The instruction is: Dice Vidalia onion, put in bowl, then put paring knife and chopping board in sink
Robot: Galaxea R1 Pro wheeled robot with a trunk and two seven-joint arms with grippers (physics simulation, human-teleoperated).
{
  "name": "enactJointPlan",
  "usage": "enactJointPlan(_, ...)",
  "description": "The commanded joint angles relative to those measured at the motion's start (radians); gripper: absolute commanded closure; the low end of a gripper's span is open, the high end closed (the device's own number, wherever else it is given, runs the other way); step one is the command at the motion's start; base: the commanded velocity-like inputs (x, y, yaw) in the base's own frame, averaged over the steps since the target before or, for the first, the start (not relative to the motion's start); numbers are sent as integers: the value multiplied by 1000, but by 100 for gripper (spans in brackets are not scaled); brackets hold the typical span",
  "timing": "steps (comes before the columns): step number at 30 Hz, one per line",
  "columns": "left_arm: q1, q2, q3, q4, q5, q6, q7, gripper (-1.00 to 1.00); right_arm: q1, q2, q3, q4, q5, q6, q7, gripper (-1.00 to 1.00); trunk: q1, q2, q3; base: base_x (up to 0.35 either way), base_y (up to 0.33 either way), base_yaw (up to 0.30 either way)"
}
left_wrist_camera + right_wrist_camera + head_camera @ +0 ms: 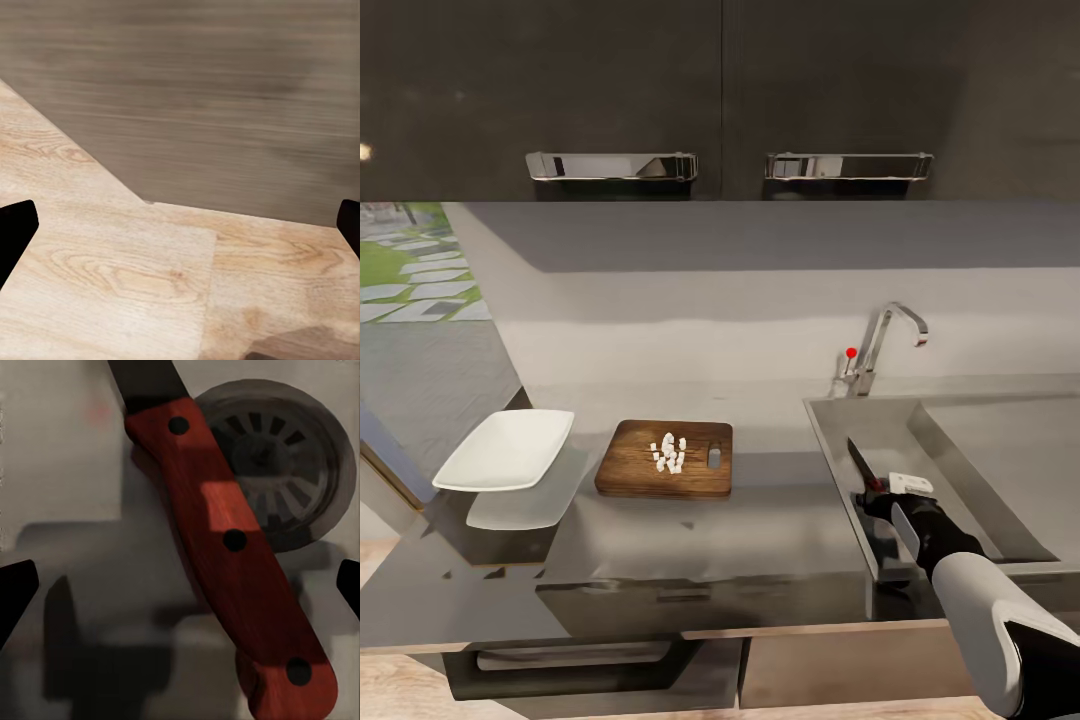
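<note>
Grey countertop [780,520] runs wide, the sink [960,470] sunk in at the right beneath the chrome tap [880,345]. White bowl [508,450] sits left, just beside the chopping board [665,458] — diced onion [669,453] piled on the wood. The right gripper [882,492] hangs over the basin, fingers spread wide, the paring knife [225,540] lying loose between them across the drain [277,465]. The left gripper's fingertips [16,229] stand wide apart above wood floor [112,277] — nothing held.
</note>
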Motion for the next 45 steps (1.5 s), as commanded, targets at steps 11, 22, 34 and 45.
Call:
enactJointPlan(11, -2, -2, 0, 5, 3, -6, -2, -100, -1, 1, -3, -21, 10, 6, 3, -100, 0, -1, -1, 0, 0, 0)
enactJointPlan(22, -2, -6, -1, 5, 3, -6, -2, -100, 0, 3, 6, -374, 11, 183, 4, -100, 0, -1, -1, 0, 0, 0)
enactJointPlan(34, -2, -8, -3, 5, 3, -6, -4, -100, 0, 4, 5, -589, 9, 384, 20, -100, 0, -1, -1, -4, 15, 0)
enactJointPlan(45, -2, -14, -3, 5, 2, -6, -5, -100, -1, 5, 6, -626, 8, 443, 21, -100, 0, -1, 6, -73, 178, 0)
